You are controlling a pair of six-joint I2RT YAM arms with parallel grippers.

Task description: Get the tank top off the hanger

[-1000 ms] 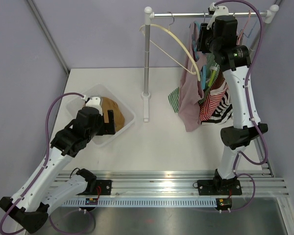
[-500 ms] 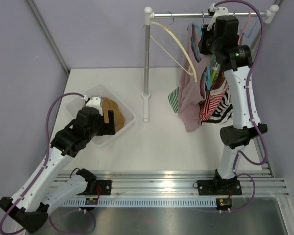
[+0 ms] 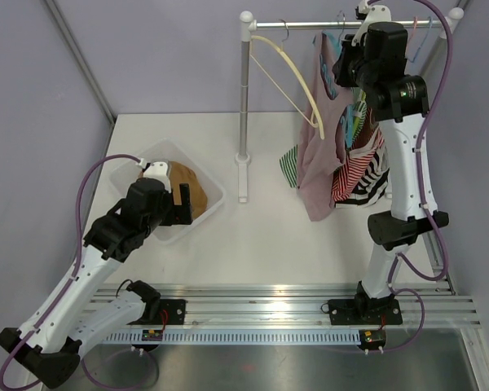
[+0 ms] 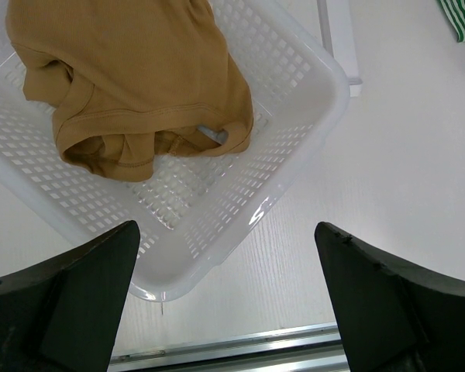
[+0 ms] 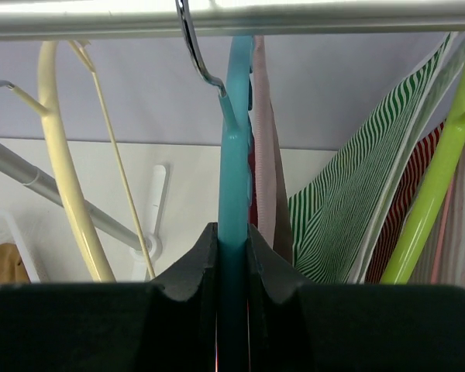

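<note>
A pink tank top (image 3: 318, 155) hangs on a teal hanger (image 5: 235, 139) whose metal hook sits at the rail (image 5: 294, 15). My right gripper (image 3: 342, 65) is high up by the rail, shut on the teal hanger's neck; in the right wrist view (image 5: 232, 240) its jaws stand pressed against both sides of the hanger. The pink strap (image 5: 265, 155) runs just right of the hanger. My left gripper (image 4: 229, 294) is open and empty, hovering over the near corner of the white basket (image 4: 294, 178).
An empty cream hanger (image 3: 297, 81) hangs left of the tank top. Striped garments (image 3: 363, 175) on a green hanger (image 5: 434, 194) hang to its right. The rack post (image 3: 244, 114) stands mid-table. The basket (image 3: 216, 195) holds a brown garment (image 3: 191, 183).
My right gripper has risen and shifted right toward the rail, carrying the teal hanger and tank top up with it. The left arm has not moved.
</note>
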